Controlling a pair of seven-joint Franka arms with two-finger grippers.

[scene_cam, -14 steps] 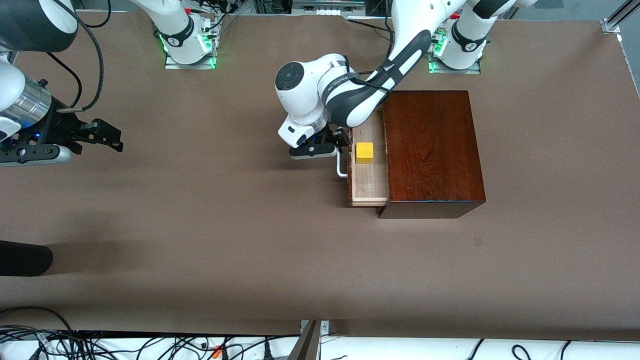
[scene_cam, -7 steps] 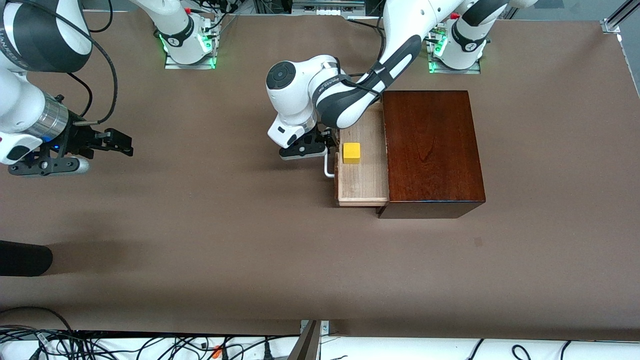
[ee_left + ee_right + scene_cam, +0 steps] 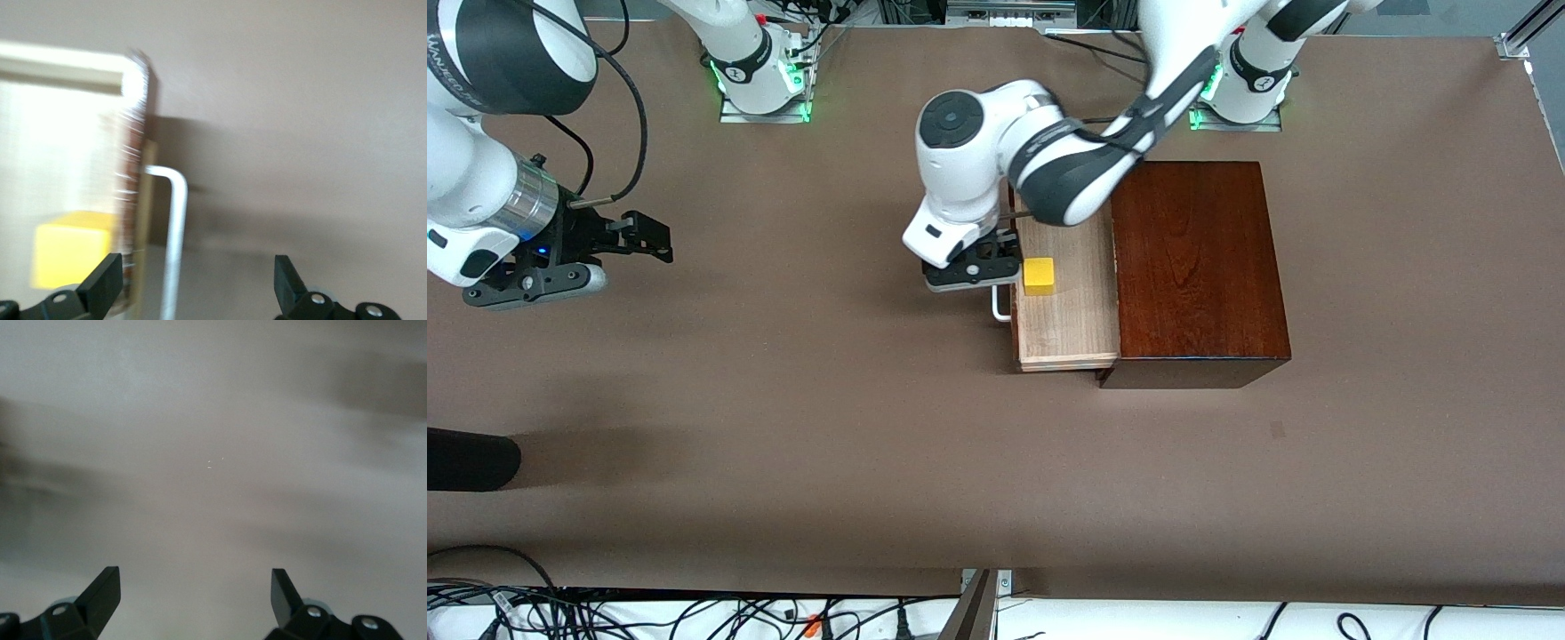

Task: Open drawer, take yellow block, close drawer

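The drawer [image 3: 1069,313] stands pulled out of the dark reddish-brown wooden box [image 3: 1196,267], toward the right arm's end of the table. The yellow block [image 3: 1039,276] lies in its tray just inside the drawer front. My left gripper [image 3: 994,260] hovers over the white bar handle [image 3: 1001,308]. In the left wrist view the left gripper [image 3: 197,283] is open, and the handle [image 3: 175,240] runs between the wide-apart jaws without touching them. The block [image 3: 70,252] shows beside one finger. My right gripper [image 3: 651,238] is open and empty over bare table; the right wrist view [image 3: 193,590] shows the same.
A dark rounded object [image 3: 470,459] lies at the table's edge at the right arm's end, nearer the camera. Cables [image 3: 694,618] run along the near edge. The brown tabletop [image 3: 827,427] lies between the drawer and the right gripper.
The drawer has slid farther out toward the right arm's end, the block riding with it. The left gripper moved along with the handle. The right gripper has moved toward the drawer.
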